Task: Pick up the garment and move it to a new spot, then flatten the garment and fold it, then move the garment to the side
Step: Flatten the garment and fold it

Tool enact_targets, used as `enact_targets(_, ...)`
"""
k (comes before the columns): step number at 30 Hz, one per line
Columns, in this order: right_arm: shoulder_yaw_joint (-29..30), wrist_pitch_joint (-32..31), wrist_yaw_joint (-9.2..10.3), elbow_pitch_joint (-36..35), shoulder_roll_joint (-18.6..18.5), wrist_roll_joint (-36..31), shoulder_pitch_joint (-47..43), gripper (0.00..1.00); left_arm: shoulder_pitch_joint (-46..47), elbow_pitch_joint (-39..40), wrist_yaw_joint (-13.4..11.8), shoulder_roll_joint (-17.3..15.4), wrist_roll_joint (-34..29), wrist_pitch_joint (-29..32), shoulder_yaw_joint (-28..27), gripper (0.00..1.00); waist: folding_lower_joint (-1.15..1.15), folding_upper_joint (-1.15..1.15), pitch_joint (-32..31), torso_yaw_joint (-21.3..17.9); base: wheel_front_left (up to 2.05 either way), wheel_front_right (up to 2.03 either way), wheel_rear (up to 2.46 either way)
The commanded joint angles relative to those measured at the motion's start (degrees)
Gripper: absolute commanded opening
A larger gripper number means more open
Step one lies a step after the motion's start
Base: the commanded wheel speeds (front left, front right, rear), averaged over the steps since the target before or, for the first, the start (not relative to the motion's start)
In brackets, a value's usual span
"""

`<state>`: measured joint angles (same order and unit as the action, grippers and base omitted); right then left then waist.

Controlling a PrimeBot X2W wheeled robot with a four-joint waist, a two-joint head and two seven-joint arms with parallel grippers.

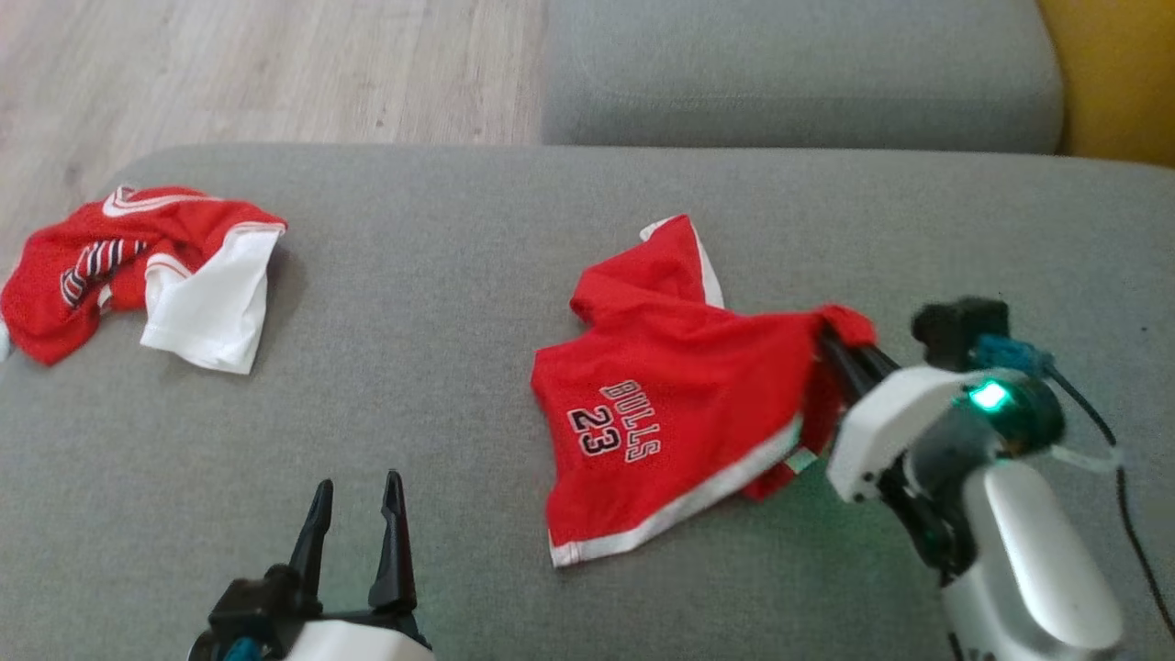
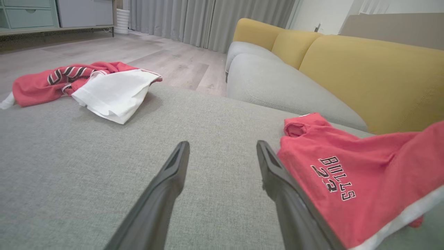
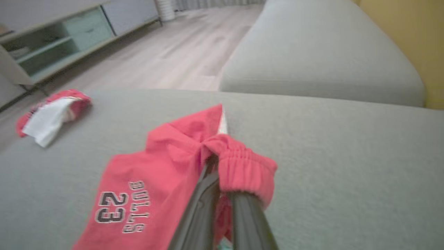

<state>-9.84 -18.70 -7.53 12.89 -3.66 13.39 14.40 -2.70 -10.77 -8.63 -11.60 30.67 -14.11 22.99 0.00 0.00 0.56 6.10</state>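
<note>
**Head view.** The red fabric shorts (image 1: 670, 404), with white hem trim and a "BULLS 23" print, lie partly spread on a wide grey woven seat cushion (image 1: 441, 275). The right gripper (image 1: 831, 332) meets the shorts at their right-hand edge. Its dark fingers are pressed together on a bunched bit of red cloth, which is raised off the cushion while the rest of the shorts rests on it. The left gripper (image 1: 358, 479) hangs near the shorts' lower left, apart from them, with its fingers spread and nothing between them. Well to the left of the shorts, a crumpled red and white garment (image 1: 138, 275) lies on the same cushion. Beyond the shorts are a pale wooden floor (image 1: 229, 73), a second grey cushion (image 1: 799, 73) and a yellow backrest (image 1: 1120, 73).

**Left wrist view.** The left gripper's two fingers stand wide apart over bare cushion. The shorts lie just beside one finger; whether they touch it cannot be told. The shorts' far side slopes upward off the cushion. Grey curtains (image 2: 208, 21) hang far behind the shorts.

**Right wrist view.** The right gripper's fingers are closed tight, pinching the gathered elastic waistband of the shorts, which folds over the fingertips. The printed leg trails down from there onto the cushion. Far beyond the shorts stands a pale green cabinet (image 3: 52, 45).
</note>
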Motion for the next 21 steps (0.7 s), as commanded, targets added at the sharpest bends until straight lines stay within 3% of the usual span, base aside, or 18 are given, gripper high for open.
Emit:
enact_targets(1, 0.6, -0.3, 0.04, -1.5, 0.8, -1.5, 2.1, 0.00, 2.4, 1.8, -0.1, -0.5, -0.2, 0.0, -1.4, 1.00, 0.00, 0.00, 1.0, 0.1, 0.00, 0.00, 0.00)
enact_targets(10, 12.6, 0.1, 0.04, 4.4, 0.0, -7.5, -0.7, 0.00, 3.5, 1.0, 0.5, 0.3, -0.6, -0.1, 0.2, 1.00, 0.00, 0.00, 4.0, 0.7, 0.00, 0.00, 0.00)
enact_targets(21, 17.6, 0.8, 0.04, 6.0, -1.3, -10.7, -4.1, 0.00, 4.1, -0.1, 1.0, 0.7, -0.8, -0.3, 0.9, 1.00, 0.00, 0.00, 4.7, 0.1, 0.00, 0.00, 0.00)
